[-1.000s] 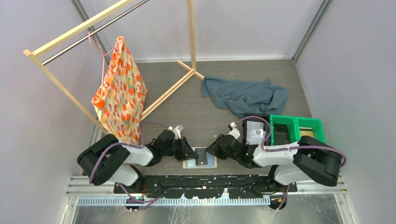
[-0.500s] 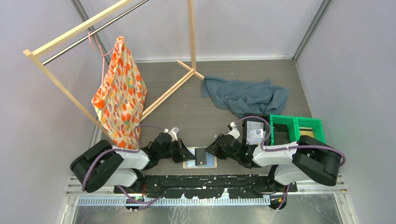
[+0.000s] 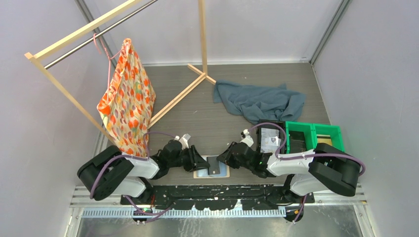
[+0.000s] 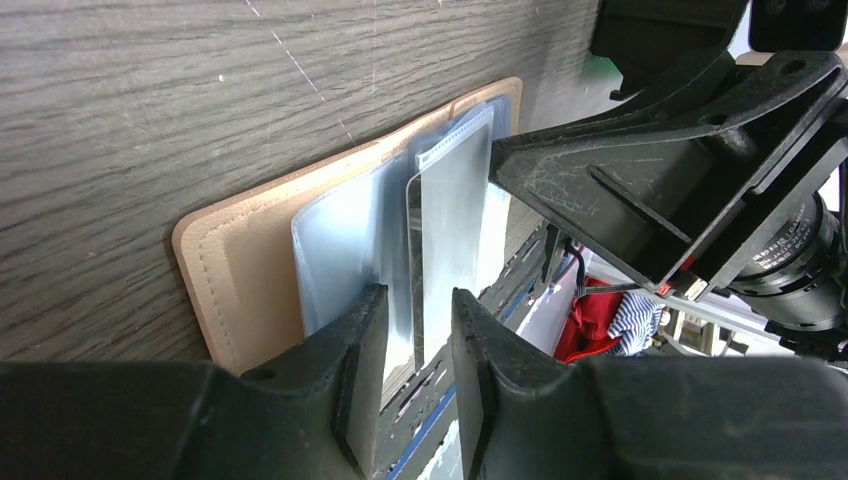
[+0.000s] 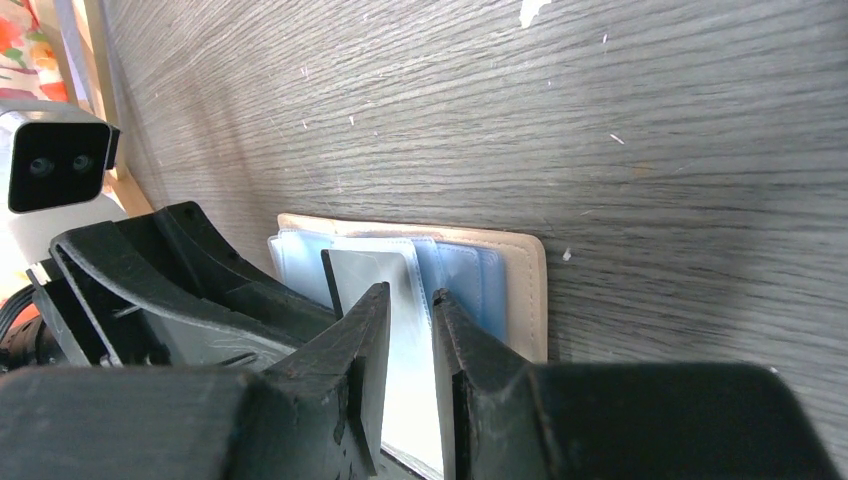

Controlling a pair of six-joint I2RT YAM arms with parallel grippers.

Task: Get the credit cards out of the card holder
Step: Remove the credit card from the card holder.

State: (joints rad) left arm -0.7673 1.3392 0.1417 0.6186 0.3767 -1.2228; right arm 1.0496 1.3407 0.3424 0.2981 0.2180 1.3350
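Left wrist shows stitched tan card holder (image 4: 240, 270), glossy pockets (image 4: 340, 250), thin card (image 4: 455, 220).

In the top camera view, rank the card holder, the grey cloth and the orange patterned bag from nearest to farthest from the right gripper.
1. card holder: directly at the right gripper, at the table's near edge.
2. grey cloth: behind the gripper, toward the far right.
3. orange patterned bag: hanging on the far left side.
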